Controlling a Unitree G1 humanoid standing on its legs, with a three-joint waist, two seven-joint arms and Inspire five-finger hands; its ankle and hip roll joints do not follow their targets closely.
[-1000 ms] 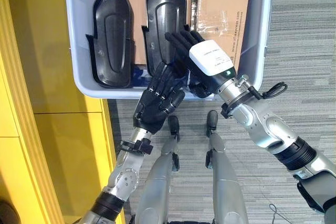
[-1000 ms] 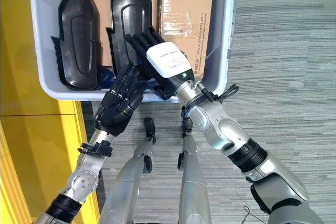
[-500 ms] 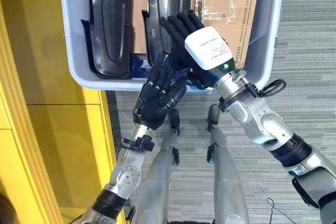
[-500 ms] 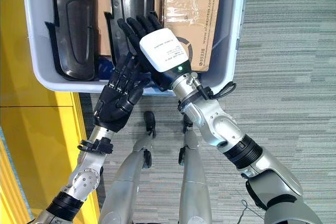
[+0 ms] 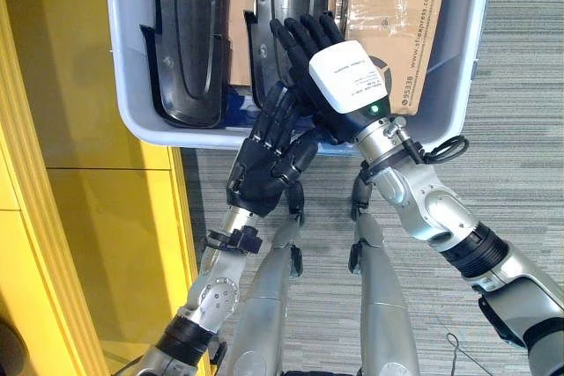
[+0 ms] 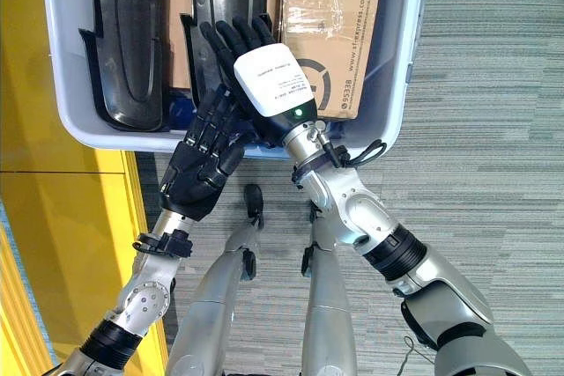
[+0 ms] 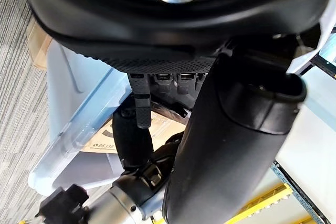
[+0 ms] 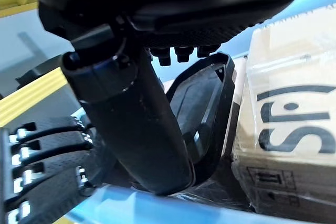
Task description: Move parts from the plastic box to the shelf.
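Nearest the robot, the left hand (image 5: 264, 160) reaches up to the near wall of the plastic box (image 5: 123, 85), fingers straight and fanned a little apart, their tips at the lower end of the right-hand black part (image 5: 286, 6); it holds nothing. Just beyond it the right hand (image 5: 330, 77) has come further in over the box rim than it was a second ago, and now lies flat on that same part, fingers straight and spread, pressing rather than gripping. The right wrist view bears this out: the part (image 8: 202, 108) sits past the thumb with no fingers curled round it. Over the last second only the right hand has crept a little deeper along the part, and the whole scene has shifted in the head views, which is the camera moving, not the box. Both parts remain in the box: the left-hand black part (image 5: 185, 37) lies untouched beside the one under the hands, on brown cardboard (image 5: 238, 33), with a taped carton (image 5: 397, 15) to the right. I judge the grasp is being set up, not made, so no part has left for the shelf, whose yellow frame (image 5: 26, 182) stands along the left.
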